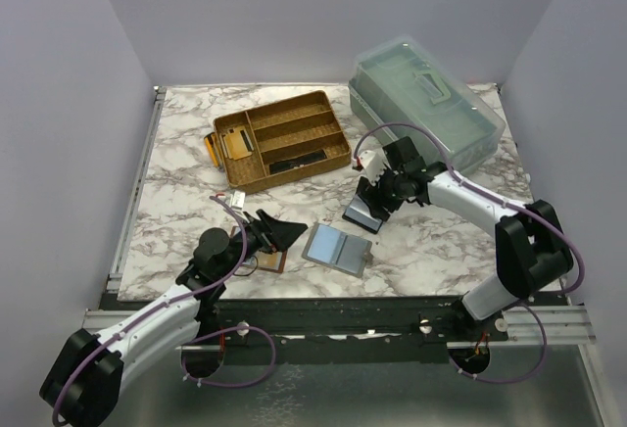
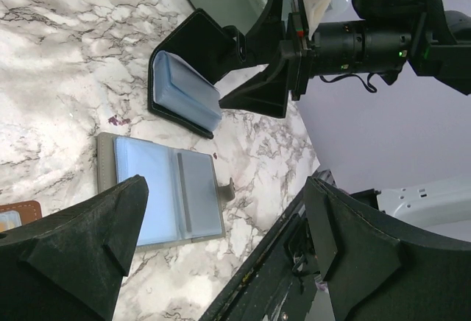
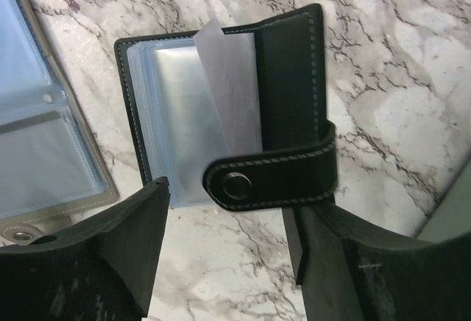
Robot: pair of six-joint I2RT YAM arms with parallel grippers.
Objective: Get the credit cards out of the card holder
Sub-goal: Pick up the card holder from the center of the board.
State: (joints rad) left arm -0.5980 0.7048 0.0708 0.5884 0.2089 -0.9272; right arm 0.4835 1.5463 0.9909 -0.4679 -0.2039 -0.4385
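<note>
The black card holder lies open on the marble table, its strap tab curled over the front edge. It has blue-grey pockets, and a pale silvery credit card sticks out of them at a tilt. The holder also shows in the top view and the left wrist view. My right gripper is open over the holder's near edge, one finger left of the strap and the other under it, holding nothing; the top view shows it too. My left gripper is open and empty, left of the holder.
A grey-outside holder lies open between the arms. A brown holder sits under my left gripper. A tan tray at the back holds gold-tan cards and a long black bar. A clear lidded box stands back right.
</note>
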